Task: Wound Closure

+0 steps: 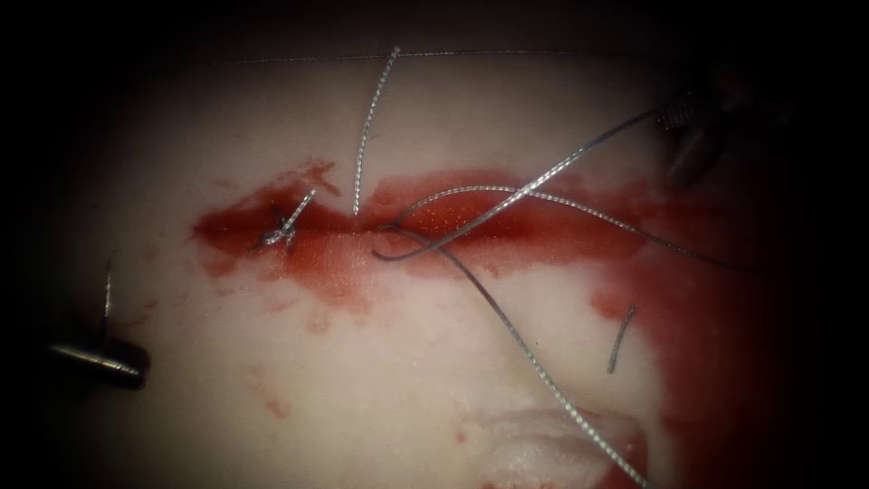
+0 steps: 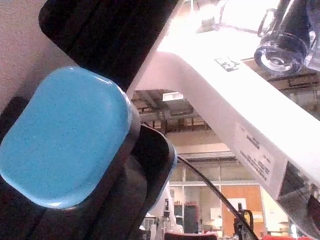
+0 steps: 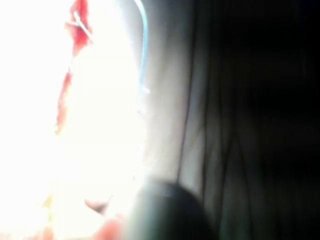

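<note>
The pale, fatty slab of tissue [image 1: 380, 380] is recorded with a horizontal cut [image 1: 507, 226] across it. Red fluid [image 1: 715, 299] is pooled along the cut and spread over the tissue to its right. In the left wrist view a white robot arm [image 2: 225, 115] is noted beside a rounded blue pad [image 2: 65, 135]. It bears a printed label [image 2: 257, 150] whose writing cannot be read.

Grey braided thread [image 1: 534, 358] is looped over the middle of the cut. One strand is led up to the dark right tool [image 1: 690, 127], and its grip cannot be told. The metallic left tool [image 1: 95, 360] is seen well left of the cut, grip likewise undetermined. A tied knot [image 1: 282, 231] is seated at the cut's left end. A short cut thread end [image 1: 621, 339] lies below the cut, to the right. The needle cannot be distinguished.
</note>
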Tool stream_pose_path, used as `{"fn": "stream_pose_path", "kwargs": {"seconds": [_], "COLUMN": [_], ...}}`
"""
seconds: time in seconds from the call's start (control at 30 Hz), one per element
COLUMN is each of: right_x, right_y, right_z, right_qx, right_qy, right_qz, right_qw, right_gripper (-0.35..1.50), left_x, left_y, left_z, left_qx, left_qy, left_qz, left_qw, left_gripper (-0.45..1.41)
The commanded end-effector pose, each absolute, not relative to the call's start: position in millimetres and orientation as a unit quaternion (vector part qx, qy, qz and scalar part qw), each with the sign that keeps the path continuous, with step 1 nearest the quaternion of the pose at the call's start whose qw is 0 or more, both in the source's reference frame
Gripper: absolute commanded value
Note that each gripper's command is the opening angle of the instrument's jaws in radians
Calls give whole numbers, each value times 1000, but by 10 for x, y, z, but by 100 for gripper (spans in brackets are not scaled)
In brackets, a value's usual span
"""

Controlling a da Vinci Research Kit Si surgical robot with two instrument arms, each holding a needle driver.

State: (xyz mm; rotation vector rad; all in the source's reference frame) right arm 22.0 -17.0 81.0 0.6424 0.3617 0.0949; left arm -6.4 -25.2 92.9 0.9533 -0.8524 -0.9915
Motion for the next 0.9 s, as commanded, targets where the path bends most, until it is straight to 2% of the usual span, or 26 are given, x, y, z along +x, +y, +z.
{"fn": "stream_pose_path", "kwargs": {"seconds": [0.03,0.13,0.4,0.5,0.57,0.7,0.73,0.77,0.87,0.9], "right_x": [227,228,226,226,226,229,232,238,261,273], "right_y": [-148,-141,-129,-128,-128,-128,-128,-128,-125,-126], "right_z": [792,766,718,708,701,675,664,653,643,645], "right_qx": [322,338,367,371,375,387,394,401,403,387], "right_qy": [189,192,201,214,230,342,382,414,413,412], "right_qz": [50,55,45,39,43,61,62,62,99,110], "right_qw": [926,920,907,903,897,854,833,815,810,818], "right_gripper": [78,104,101,111,111,123,111,69,66,57], "left_x": [-69,-69,-69,-69,-69,-69,-69,-69,-69,-69], "left_y": [-241,-241,-241,-241,-241,-241,-241,-241,-241,-241], "left_z": [926,926,926,926,926,926,926,926,926,926], "left_qx": [425,425,425,425,425,425,425,425,425,425], "left_qy": [-384,-384,-384,-384,-384,-384,-384,-384,-384,-384], "left_qz": [-442,-442,-442,-442,-442,-442,-442,-442,-442,-442], "left_qw": [690,690,690,690,690,690,690,690,690,690], "left_gripper": [-45,-45,-45,-45,-45,-45,-45,-45,-45,-45]}}
